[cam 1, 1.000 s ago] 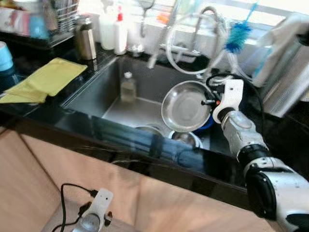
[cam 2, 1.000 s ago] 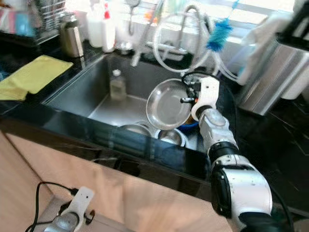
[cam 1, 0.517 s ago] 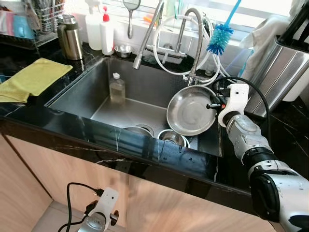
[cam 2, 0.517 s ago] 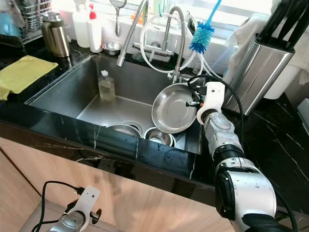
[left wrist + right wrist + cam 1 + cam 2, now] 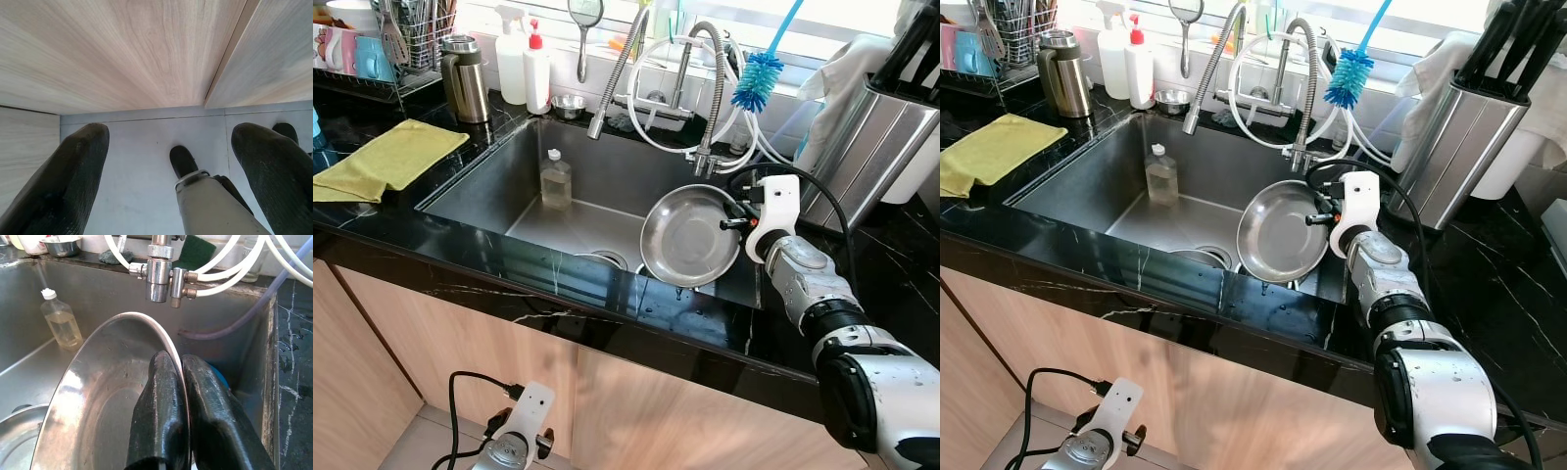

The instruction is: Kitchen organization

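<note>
A round steel bowl (image 5: 690, 237) hangs tilted on edge over the right end of the sink (image 5: 499, 191). My right gripper (image 5: 732, 217) is shut on its rim at the right side. In the right wrist view both black fingers (image 5: 164, 401) pinch the thin rim of the bowl (image 5: 98, 416). A small bottle of yellowish liquid (image 5: 555, 178) stands on the sink floor at the back. More steel dishes (image 5: 602, 258) lie under the held bowl. My left gripper (image 5: 166, 171) hangs open low by the wooden cabinet, above the grey floor.
A faucet with white hoses (image 5: 690, 73) and a blue bottle brush (image 5: 759, 78) rise behind the sink. A yellow cloth (image 5: 386, 157), a steel kettle (image 5: 465, 78) and spray bottles (image 5: 524, 67) sit on the left counter. A steel knife block (image 5: 871, 147) stands at the right.
The camera has swung and steadied. The right gripper with the bowl has come nearer to the sink's front edge and a little left, lowered toward the dishes beneath.
</note>
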Available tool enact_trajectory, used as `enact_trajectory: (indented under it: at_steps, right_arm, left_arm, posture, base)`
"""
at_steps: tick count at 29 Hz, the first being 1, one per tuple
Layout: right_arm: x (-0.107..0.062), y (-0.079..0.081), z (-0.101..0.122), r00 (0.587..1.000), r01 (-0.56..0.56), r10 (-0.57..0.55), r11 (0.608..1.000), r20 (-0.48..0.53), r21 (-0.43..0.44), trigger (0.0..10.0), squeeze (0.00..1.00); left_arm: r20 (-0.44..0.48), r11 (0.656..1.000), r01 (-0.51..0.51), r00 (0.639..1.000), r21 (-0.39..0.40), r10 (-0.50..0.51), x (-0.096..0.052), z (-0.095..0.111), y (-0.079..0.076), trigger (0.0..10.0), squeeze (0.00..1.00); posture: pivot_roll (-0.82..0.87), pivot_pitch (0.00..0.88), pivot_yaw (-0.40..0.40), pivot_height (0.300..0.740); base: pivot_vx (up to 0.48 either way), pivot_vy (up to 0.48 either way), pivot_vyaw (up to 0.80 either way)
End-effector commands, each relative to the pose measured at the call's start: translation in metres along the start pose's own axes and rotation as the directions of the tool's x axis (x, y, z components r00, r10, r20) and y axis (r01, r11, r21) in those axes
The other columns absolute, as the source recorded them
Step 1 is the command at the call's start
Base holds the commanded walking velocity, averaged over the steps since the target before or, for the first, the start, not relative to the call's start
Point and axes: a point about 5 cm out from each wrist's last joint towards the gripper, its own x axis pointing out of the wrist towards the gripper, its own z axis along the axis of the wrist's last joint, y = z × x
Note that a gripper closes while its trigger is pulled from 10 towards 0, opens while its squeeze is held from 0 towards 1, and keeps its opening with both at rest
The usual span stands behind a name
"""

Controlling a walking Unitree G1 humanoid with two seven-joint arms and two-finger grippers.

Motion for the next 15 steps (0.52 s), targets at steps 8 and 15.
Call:
enact_trajectory:
  at_steps: [8,15]
  right_arm:
    - [-0.0009,-0.0016,-0.0029,1.000,0.006,-0.006,1.000,-0.012,-0.012,10.0,0.60]
    - [-0.0002,0.0001,-0.0002,1.000,0.006,-0.006,1.000,0.007,-0.020,10.0,0.00]
  left_arm:
    - [-0.011,1.000,0.012,1.000,0.013,-0.012,-0.0004,-0.0023,-0.0035,10.0,0.00]
    - [-0.010,1.000,0.013,1.000,0.015,-0.013,-0.0004,-0.0023,-0.0036,10.0,0.00]
  posture:
    - [0.16,0.010,-0.150,0.740]
    - [0.16,0.009,-0.149,0.740]
  base:
    - [0.000,0.000,0.00]
    - [0.000,0.000,0.00]
